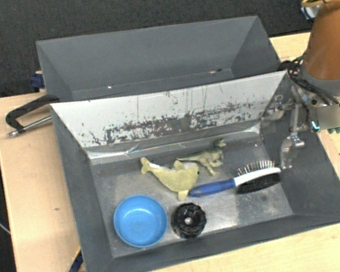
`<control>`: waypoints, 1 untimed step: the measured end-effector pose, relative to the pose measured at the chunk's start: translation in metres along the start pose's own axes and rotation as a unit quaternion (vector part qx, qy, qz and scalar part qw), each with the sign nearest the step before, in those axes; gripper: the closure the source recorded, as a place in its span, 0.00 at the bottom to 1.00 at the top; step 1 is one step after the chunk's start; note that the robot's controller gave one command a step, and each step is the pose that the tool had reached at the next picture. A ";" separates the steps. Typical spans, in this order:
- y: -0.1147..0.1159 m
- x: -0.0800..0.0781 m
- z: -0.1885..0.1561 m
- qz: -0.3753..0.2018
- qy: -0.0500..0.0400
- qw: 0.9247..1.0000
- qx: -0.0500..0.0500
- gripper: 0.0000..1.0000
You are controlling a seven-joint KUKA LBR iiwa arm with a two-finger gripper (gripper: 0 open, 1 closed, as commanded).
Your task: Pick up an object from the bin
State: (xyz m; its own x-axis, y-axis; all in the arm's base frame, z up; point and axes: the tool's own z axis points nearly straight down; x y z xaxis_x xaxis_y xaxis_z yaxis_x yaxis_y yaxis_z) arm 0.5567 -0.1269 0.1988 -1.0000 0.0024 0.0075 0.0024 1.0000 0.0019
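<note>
End effector [287, 147] sits low at the right wall of the grey metal bin [312, 201]; can't tell whether it's spread or pressed together. Nearest item: blue-handled plastic brush with black and white head and dark bristles [238, 183], lying flat on the floor right of centre, head just beside the end effector. Left of it: pale yellow-green floppy toy [174, 177], round blue plastic bowl [139, 221], round black ribbed disc [189, 220].

arm [330, 38]: in from right, orange cover | tool [290, 143]: low, pointing down
</note>
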 end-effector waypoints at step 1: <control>0.025 -0.002 0.128 -0.163 -0.004 0.987 0.001 0.00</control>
State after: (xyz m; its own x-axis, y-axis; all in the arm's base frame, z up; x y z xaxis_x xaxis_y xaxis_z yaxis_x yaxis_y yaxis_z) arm 0.5581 -0.1014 0.0712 -0.9477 -0.3193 -0.0003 -0.3193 0.9477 0.0005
